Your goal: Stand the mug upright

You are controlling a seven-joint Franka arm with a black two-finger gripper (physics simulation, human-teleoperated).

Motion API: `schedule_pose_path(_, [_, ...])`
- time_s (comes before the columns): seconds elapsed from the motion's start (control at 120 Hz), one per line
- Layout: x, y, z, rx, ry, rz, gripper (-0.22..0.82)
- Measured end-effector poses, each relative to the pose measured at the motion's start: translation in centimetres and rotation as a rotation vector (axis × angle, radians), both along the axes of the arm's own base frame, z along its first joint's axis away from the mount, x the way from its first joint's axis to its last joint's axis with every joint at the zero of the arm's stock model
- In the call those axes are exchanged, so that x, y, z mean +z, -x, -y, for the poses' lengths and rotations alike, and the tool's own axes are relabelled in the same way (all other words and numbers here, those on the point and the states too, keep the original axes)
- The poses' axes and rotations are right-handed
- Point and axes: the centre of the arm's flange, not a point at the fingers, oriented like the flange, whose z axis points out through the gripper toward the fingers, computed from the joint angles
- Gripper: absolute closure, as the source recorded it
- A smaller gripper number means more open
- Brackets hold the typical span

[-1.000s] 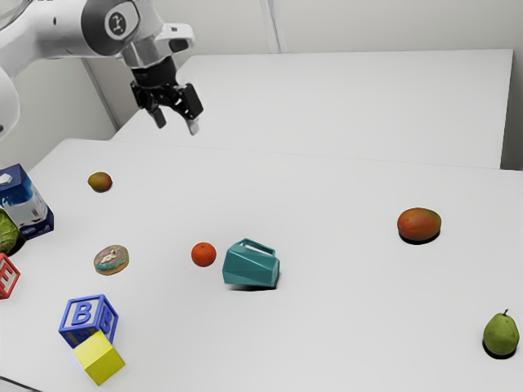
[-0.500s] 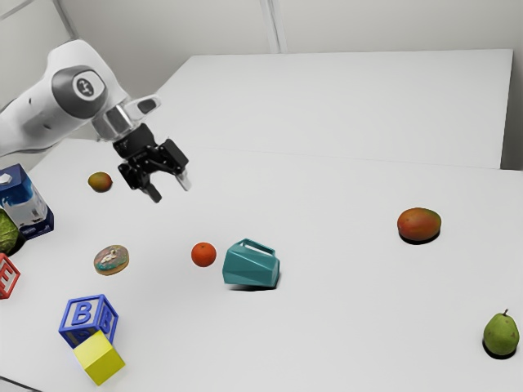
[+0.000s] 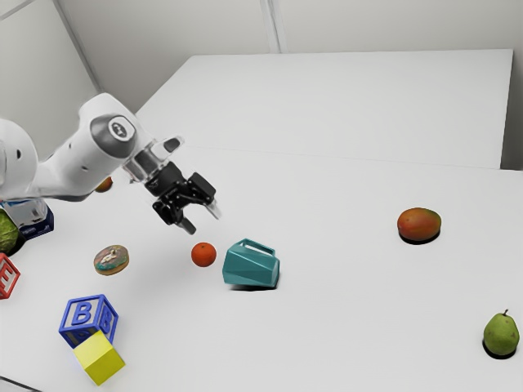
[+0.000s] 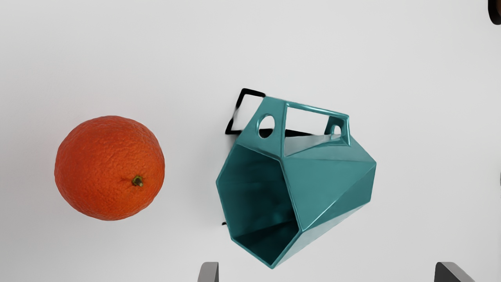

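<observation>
A glossy teal mug [image 3: 252, 265] with flat, faceted walls lies on its side on a smooth white table [image 3: 351, 327], long axis running across the exterior view, open mouth facing a dimpled orange [image 3: 203, 255] nearby, angular handle jutting sideways. Above, the black gripper [image 3: 203, 219] hangs released, fingers spread wide.

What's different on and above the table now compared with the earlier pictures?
The arm has swung its tool lower and closer to the teal mug and the orange. Nothing has been taken hold of or let go; the tool's fingers stand apart with nothing gripped. The mug, lying on its side, the orange, the donut and the blocks stayed put.
</observation>
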Motion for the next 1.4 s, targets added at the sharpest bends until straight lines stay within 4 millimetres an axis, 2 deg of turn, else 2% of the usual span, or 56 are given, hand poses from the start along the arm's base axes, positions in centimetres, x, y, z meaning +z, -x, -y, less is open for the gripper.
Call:
schedule_pose_path(0.058, [-1.7, -0.4, 0.5, 0.002, 0.029, -0.006, 0.0])
schedule_pose_path(0.192, [-4.0, -1.0, 1.6, 0.002, 0.098, 0.004, 0.0])
schedule_pose_path(0.292, [-5.8, -0.1, 2.2, 0.002, 0.15, -0.006, 0.0])
schedule_pose_path(0.492, [-8.0, 0.2, 3.1, -0.011, 0.216, -0.001, 0.0])
schedule_pose_path(0.642, [-8.8, 0.2, 3.8, -0.015, 0.28, 0.01, 0.0])
schedule_pose_path(0.725, [-9.7, 0.3, 3.5, -0.009, 0.312, 0.003, 0.0])
schedule_pose_path(0.783, [-10.0, 0.4, 3.5, -0.013, 0.328, 0.003, 0.1])
schedule_pose_path(0.908, [-9.7, 0.3, 3.8, -0.034, 0.348, 0.022, 0.43])
schedule_pose_path(1.017, [-9.0, 0.2, 4.4, -0.065, 0.359, 0.048, 0.6])
schedule_pose_path(1.133, [-7.9, 0.2, 5.2, -0.102, 0.372, 0.075, 0.69])
schedule_pose_path(1.267, [-6.6, 0.2, 5.7, -0.136, 0.377, 0.106, 0.74])
schedule_pose_path(1.4, [-3.4, 0.3, 6.6, -0.183, 0.36, 0.166, 0.76])
